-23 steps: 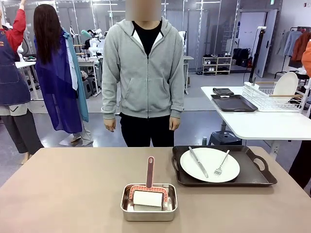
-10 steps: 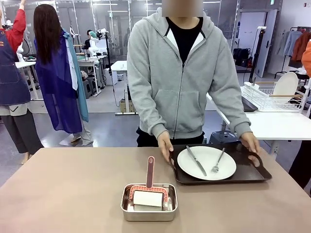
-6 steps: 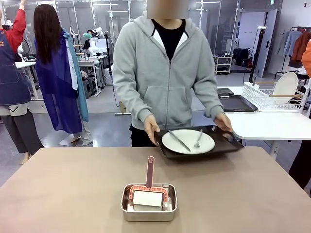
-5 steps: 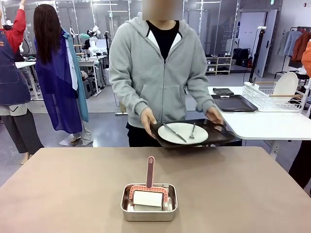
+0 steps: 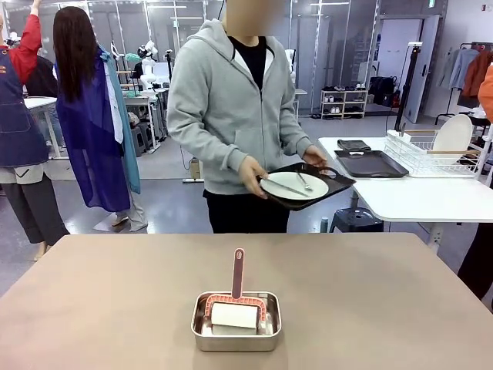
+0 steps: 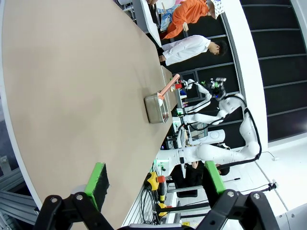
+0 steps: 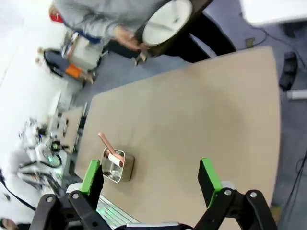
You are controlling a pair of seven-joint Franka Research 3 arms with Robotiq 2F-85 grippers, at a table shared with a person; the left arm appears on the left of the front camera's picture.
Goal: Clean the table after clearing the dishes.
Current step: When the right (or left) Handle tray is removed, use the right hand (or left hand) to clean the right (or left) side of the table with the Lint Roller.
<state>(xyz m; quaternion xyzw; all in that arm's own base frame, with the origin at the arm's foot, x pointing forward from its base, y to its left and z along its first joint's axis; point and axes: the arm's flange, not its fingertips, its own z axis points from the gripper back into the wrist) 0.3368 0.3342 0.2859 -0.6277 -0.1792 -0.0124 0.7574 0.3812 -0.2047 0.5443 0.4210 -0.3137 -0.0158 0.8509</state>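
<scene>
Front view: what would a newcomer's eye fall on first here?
A person in a grey hoodie stands beyond the table, holding a dark tray with a white plate and cutlery in the air. On the table's near middle sits a small steel pan holding a pink-handled roller.

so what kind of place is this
Probably a lab or workshop hall staged for a table-clearing trial: a white side table with a wire dish rack, and a person holding a tray of dishes.
</scene>
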